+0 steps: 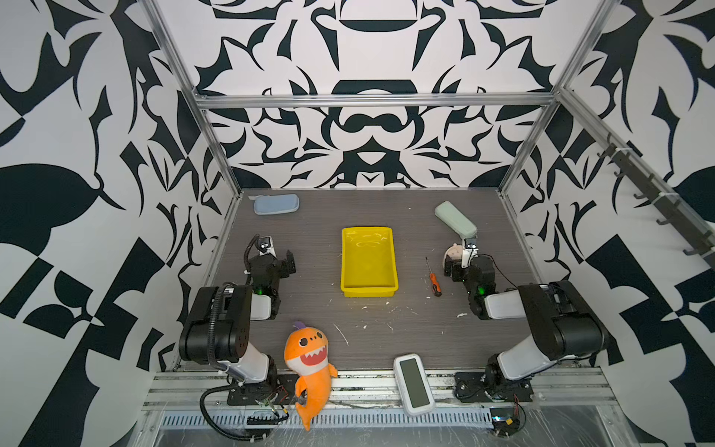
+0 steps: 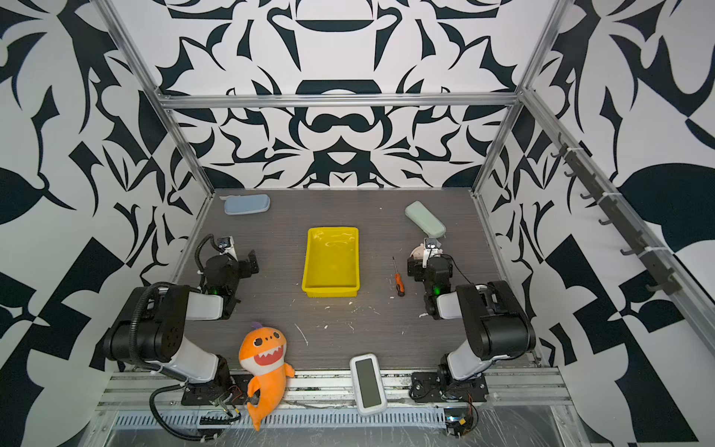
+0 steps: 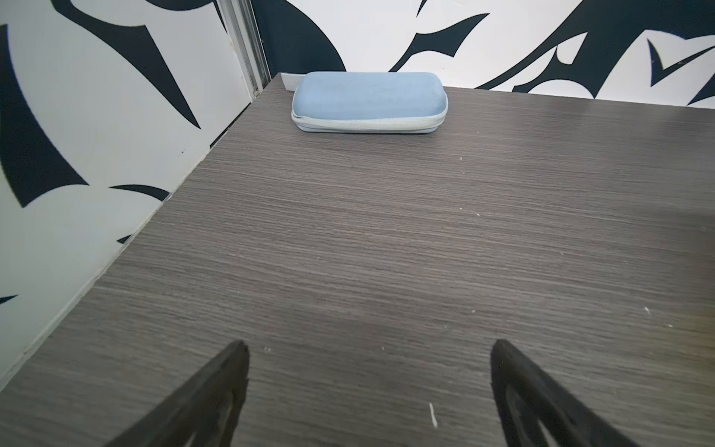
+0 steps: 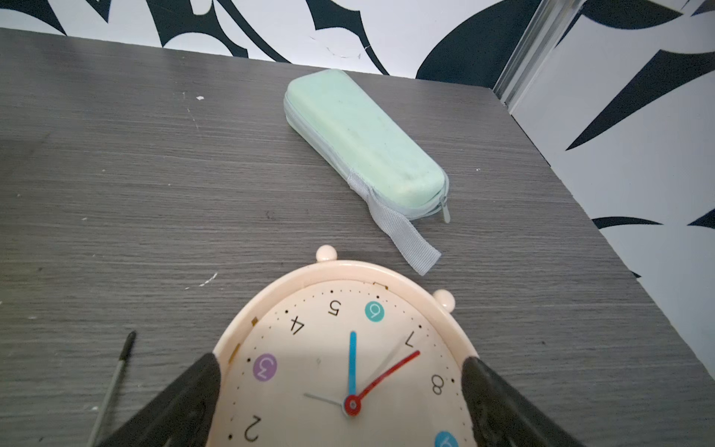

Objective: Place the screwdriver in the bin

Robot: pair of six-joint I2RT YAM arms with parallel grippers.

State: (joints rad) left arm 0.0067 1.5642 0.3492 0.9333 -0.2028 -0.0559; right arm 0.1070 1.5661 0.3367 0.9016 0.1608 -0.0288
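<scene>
Screwdriver: You'll find the screwdriver (image 1: 434, 279) lying flat on the table (image 1: 309, 240), right of centre in both top views. Its orange handle points toward the lower edge of the frame and its thin shaft toward the top.
Bin: Your yellow bin (image 1: 367, 267) sits at the centre of the frame with nothing inside. The screwdriver lies just to its right, not touching it.
Right gripper: The right gripper (image 4: 340, 363) is spread wide with nothing clamped. A cream clock (image 4: 348, 309) lies face up under it, and the fingers (image 4: 201, 379) overlap its rim in the wrist view; you cannot tell whether they touch it. The screwdriver's shaft (image 4: 112, 387) shows beside one finger.
Left gripper: The left gripper (image 3: 369, 367) is also wide open, with only bare table between its fingers (image 3: 232, 371). It sits at the left of the frame, well apart from the screwdriver.
Other items: A blue case (image 1: 276, 204) sits at upper left and a green case (image 1: 455, 219) at upper right, near the clock. An orange shark toy (image 1: 307, 360) and a white device (image 1: 413, 383) rest along the lower edge.
</scene>
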